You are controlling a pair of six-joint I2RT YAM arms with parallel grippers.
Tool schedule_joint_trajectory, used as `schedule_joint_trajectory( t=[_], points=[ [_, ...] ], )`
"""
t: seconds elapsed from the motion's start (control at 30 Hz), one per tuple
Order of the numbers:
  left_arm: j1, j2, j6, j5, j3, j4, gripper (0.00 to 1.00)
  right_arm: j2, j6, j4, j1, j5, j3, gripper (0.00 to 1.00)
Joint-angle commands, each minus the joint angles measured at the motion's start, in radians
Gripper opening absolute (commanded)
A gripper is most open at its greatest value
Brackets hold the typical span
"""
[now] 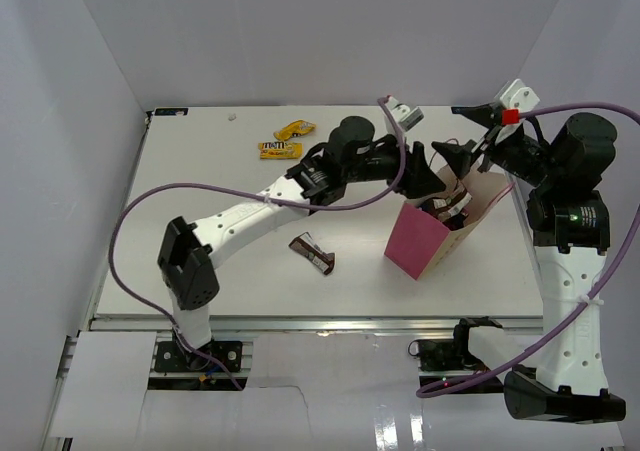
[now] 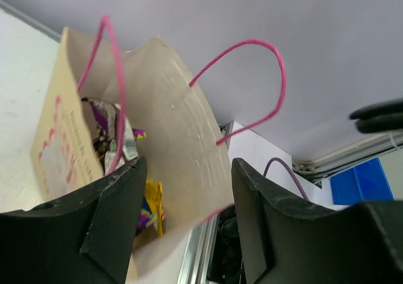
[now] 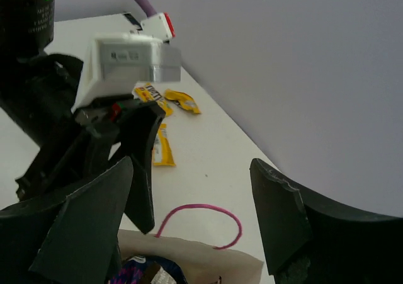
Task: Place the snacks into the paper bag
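Note:
The paper bag (image 1: pixel 418 243) stands tilted at centre right, magenta outside and tan inside (image 2: pixel 176 126). It holds the dark blue-purple crinkly bag (image 2: pixel 104 121), a yellow pack (image 2: pixel 153 202) and other packets (image 1: pixel 450 209). My left gripper (image 1: pixel 430 176) is open and empty at the bag's mouth, with the bag's far wall showing between its fingers (image 2: pixel 113 202). My right gripper (image 1: pixel 470 141) is open and empty just above the bag's far rim, over one pink handle (image 3: pixel 201 224). Yellow packs (image 1: pixel 295 128) (image 1: pixel 280 150) lie at the back. A brown bar (image 1: pixel 312 251) lies on the table left of the bag.
The white table (image 1: pixel 200 171) is walled by white panels at the back and sides. Purple cables loop over both arms (image 1: pixel 150 196). The left wrist's camera housing (image 3: pixel 126 60) sits close in front of my right gripper. Yellow packs also show in the right wrist view (image 3: pixel 162 145).

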State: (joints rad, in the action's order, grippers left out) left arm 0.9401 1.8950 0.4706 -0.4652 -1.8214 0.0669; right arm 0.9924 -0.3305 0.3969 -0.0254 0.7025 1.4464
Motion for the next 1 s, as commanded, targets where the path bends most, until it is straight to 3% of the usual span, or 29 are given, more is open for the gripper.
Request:
schedule_joint_trajectory(
  t=[0.0,0.1,0.2,0.27,0.3,0.37,0.47,0.5,0.63,0.77,0.97],
  points=[
    [-0.004,-0.235,-0.05,0.095,0.149,-0.033,0.66,0.0,-0.111,-0.004,-0.001,0.358,0.025,0.81],
    [-0.03,-0.487,-0.044,0.361,0.444,0.037,0.68,0.032,-0.046,-0.059,0.011,0.443,0.005,0.8],
    [-0.066,-0.646,0.028,0.607,0.615,0.187,0.82,0.074,-0.009,-0.053,0.066,0.471,0.003,0.78],
    [-0.087,-0.809,0.126,0.791,0.78,0.247,0.98,0.123,-0.048,-0.003,0.18,0.402,-0.003,0.77],
    [-0.11,-0.865,0.158,0.83,0.83,0.293,0.98,0.135,-0.071,0.019,0.229,0.297,-0.014,0.77],
    [-0.141,-1.017,0.232,0.887,0.955,0.329,0.98,0.166,-0.126,0.045,0.385,0.177,-0.072,0.77],
    [-0.152,-1.169,0.353,0.945,1.059,0.379,0.98,0.231,-0.177,0.051,0.618,-0.113,-0.171,0.76],
    [-0.153,-1.195,0.37,0.948,1.074,0.387,0.98,0.254,-0.17,0.043,0.678,-0.271,-0.196,0.75],
    [-0.155,-1.258,0.445,0.959,1.093,0.465,0.98,0.51,0.008,-0.013,0.884,-0.596,-0.238,0.73],
    [-0.155,-1.281,0.522,0.959,1.102,0.565,0.98,0.727,0.216,0.03,0.93,-0.74,-0.135,0.71],
    [-0.155,-1.306,0.574,0.945,1.153,0.574,0.98,0.822,0.251,-0.079,0.963,-0.787,-0.181,0.7]
  ],
)
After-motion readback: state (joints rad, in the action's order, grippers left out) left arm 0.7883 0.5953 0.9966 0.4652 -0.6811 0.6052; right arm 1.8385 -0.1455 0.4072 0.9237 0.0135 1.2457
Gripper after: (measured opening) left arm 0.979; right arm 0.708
